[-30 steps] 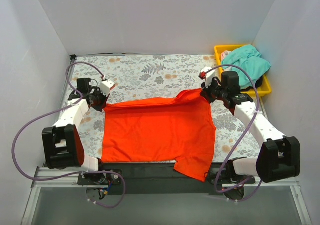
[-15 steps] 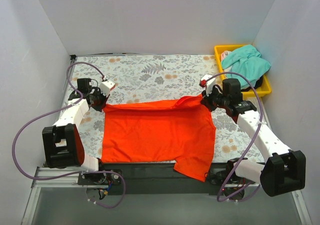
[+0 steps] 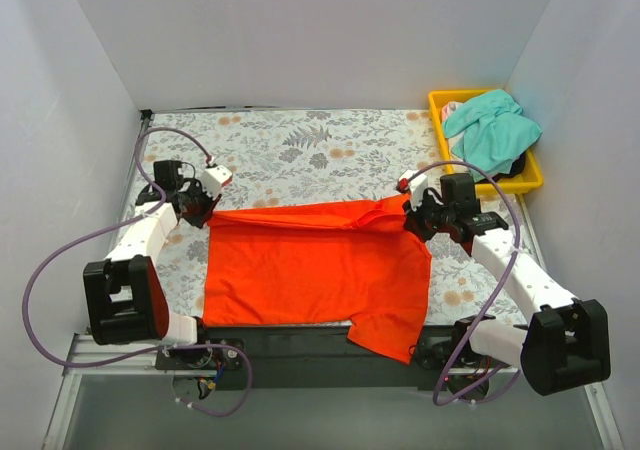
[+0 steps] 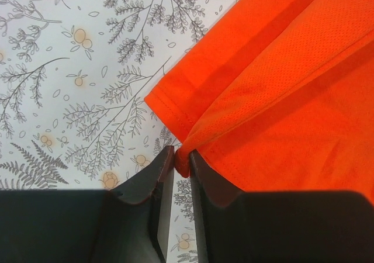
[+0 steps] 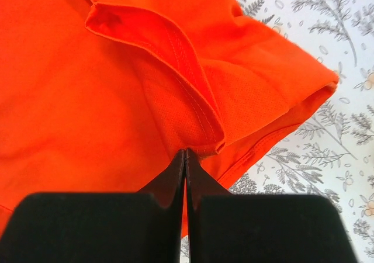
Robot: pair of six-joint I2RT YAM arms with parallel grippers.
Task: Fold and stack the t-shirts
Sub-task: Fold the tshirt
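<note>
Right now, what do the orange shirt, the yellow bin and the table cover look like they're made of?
Orange-red t-shirt: thin matte knit, probably synthetic sports mesh; tiny pinholes and stitched hems show close up. Yellow bin: likely moulded plastic, smooth rigid rim. Table cover: matte sheet printed with flowers and leaves; cloth or vinyl, unclear.

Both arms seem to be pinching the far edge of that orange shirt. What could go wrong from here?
The left end effector has only a thin tip of the hem of the orange t-shirt between its fingers; it may slip out, spoiling the fold.
The cloth is bunched at the right end effector, so creases might get folded in.
One sleeve hangs over the near edge of the table and could snag.
</note>
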